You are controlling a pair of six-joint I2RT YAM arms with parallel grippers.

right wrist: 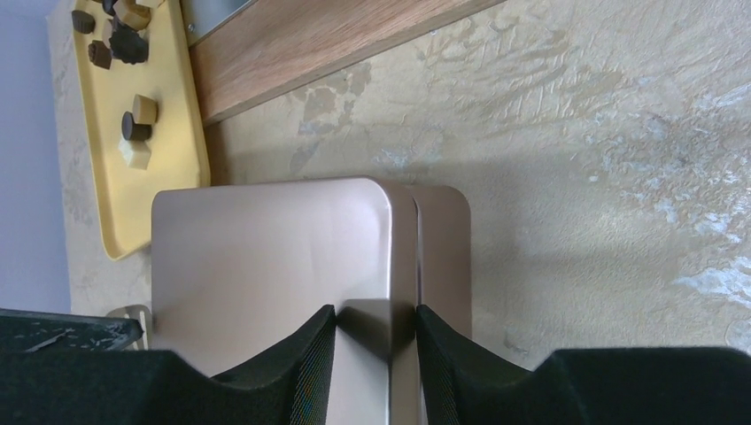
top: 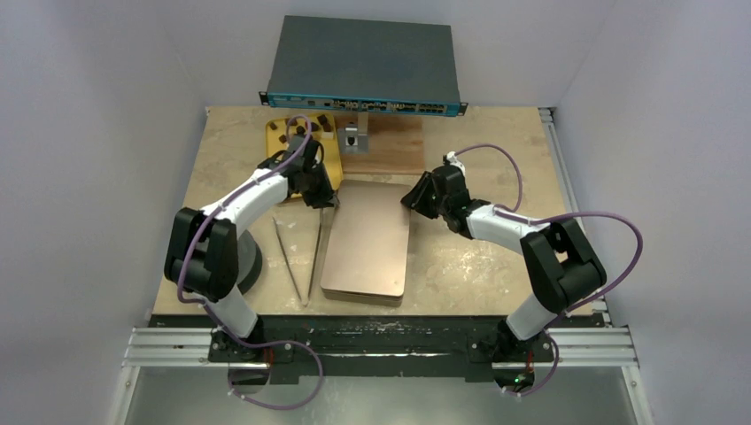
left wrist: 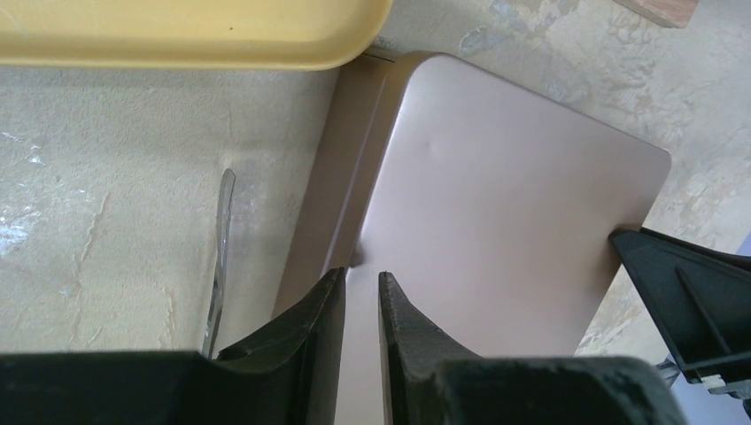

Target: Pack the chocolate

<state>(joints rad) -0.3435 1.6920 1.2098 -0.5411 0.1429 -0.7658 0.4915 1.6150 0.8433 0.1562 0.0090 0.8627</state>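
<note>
We count one counter (top: 478,257), one grey switch (top: 363,62) behind the brown lid (top: 367,235), one yellow tray (top: 273,142) off the lid's far-left corner, and one pair of tongs (top: 290,261) beside its left edge. There are two hands. The left hand (left wrist: 359,276), fingers barely parted, sits over the lid's left edge; we cannot tell whether it grips. The right hand (right wrist: 375,312) straddles the right edge, half open. Only the right wrist view shows the chocolate (right wrist: 142,108) clearly: at least seven pieces on the tray.
</note>
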